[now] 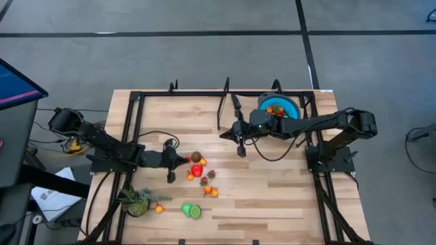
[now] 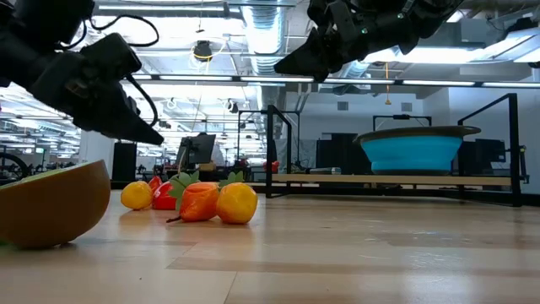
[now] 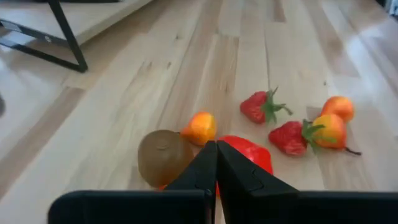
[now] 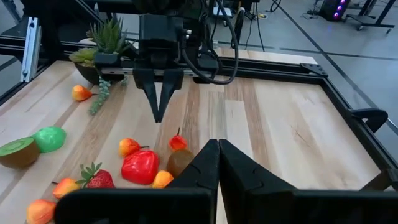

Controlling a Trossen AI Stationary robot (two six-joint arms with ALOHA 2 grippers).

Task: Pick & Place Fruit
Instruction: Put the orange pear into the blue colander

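Note:
Small toy fruits lie in a cluster (image 1: pixel 199 169) on the wooden table: a brown kiwi (image 3: pixel 163 158), a red fruit (image 3: pixel 252 155), an orange one (image 3: pixel 200 127), two strawberries (image 3: pixel 258 107) and others. My left gripper (image 1: pixel 180 160) is shut and hangs just left of the cluster, its tips (image 3: pixel 216 148) above the kiwi and the red fruit and clear of them. My right gripper (image 1: pixel 225 135) is shut and high above the table's middle (image 2: pixel 283 66), facing the cluster. The blue bowl (image 1: pixel 289 109) at the far right holds a few fruits.
A spiky green plant (image 1: pixel 136 202) lies near the front left, with a small orange fruit (image 1: pixel 159 209), a green fruit (image 1: pixel 186 209) and a kiwi half (image 1: pixel 196 212) beside it. Black frame bars (image 1: pixel 221 109) stand along the far edge. Bare wood lies at the near right.

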